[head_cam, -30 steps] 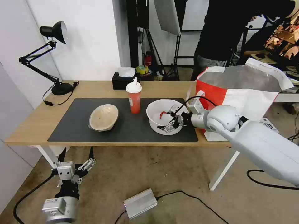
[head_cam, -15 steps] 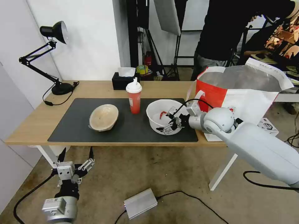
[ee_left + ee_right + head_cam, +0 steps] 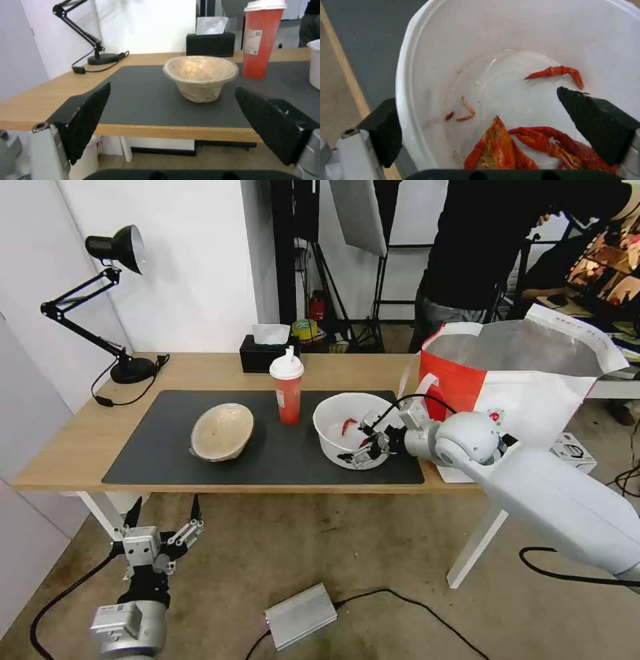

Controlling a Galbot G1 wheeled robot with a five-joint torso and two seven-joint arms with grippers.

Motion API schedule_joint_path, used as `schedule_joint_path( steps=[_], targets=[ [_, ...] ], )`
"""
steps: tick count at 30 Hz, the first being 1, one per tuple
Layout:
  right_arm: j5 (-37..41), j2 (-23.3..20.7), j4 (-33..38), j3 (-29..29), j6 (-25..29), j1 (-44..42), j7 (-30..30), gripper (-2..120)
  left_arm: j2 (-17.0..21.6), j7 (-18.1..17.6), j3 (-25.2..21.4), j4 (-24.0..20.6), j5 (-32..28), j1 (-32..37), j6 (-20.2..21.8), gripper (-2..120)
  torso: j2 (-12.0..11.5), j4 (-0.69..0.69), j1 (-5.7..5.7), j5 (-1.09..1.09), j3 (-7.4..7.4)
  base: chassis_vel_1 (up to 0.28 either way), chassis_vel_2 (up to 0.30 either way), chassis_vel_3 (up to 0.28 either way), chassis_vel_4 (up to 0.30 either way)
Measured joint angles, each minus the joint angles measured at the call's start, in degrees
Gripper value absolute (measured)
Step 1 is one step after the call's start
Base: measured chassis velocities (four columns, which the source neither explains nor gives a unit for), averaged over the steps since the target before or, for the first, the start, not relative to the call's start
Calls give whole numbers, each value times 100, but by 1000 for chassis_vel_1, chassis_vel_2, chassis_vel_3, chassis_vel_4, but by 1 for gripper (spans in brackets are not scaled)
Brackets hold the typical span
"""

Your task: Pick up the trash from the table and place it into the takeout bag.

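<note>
The right gripper (image 3: 361,447) straddles the near rim of the white bowl (image 3: 333,430) on the table (image 3: 73,447), its fingers spread, one pad outside the wall and one inside above red scraps, not pinching. The takeout bag (image 3: 527,400) stands just behind that arm. The left gripper (image 3: 163,517) hangs wide open in front of the table edge, above table height, the beige bowl (image 3: 200,75) and red cup (image 3: 261,40) ahead of it.

The right arm (image 3: 553,500) is a smooth white shell with a rounded grey joint, and a thin black cable loops over its wrist. The left gripper (image 3: 163,527) has slim black fingers (image 3: 87,117) (flat, textured pads) on silver linkages, above a grey cylinder bearing a small label.
</note>
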Motion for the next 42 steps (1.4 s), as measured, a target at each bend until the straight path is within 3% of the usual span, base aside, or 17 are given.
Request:
schedule_joint_path(
  steps=[16, 26, 35, 42],
  targets=[
    [46, 113, 115, -136, -94, 118, 124, 97, -5, 0, 13, 10, 2, -14, -8, 100, 0, 1, 0, 0, 1, 0, 0, 0, 0],
    [73, 281, -13, -157, -113, 84, 215, 69, -3, 1, -18, -33, -17, 0, -13, 100, 0, 0, 0, 0, 0, 0, 0, 0, 0],
    [164, 349, -121, -156, -126, 65, 283, 67, -12, 1, -8, -32, -23, -9, -15, 100, 0, 0, 0, 0, 0, 0, 0, 0, 0],
    [218, 384, -130, -160, -148, 61, 327, 52, -15, 1, 5, -16, -23, -28, -16, 100, 0, 1, 0, 0, 0, 0, 0, 0, 0]
  ],
)
